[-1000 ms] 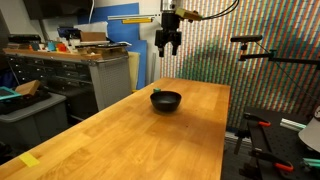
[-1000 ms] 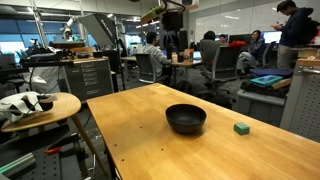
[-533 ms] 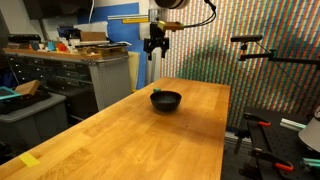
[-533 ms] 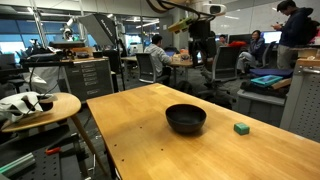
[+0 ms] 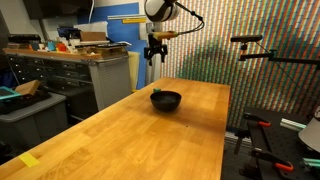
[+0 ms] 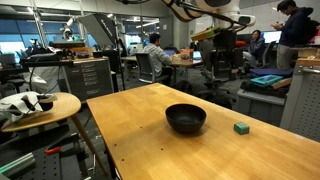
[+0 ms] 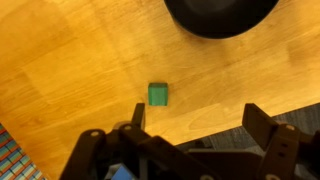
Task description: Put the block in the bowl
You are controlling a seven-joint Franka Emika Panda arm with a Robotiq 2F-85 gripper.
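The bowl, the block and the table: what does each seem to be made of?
Bowl: black and glossy with faint highlights; glazed ceramic or plastic, cannot tell which.
Block: flat matte green, even colour; perhaps painted wood or foam.
Table: wood, with visible plank seams and grain, satin finish.

The block (image 7: 158,94) is green, the bowl (image 6: 186,119) glossy black, the worktop (image 5: 150,135) warm honey-coloured wood with fine straight grain lines.
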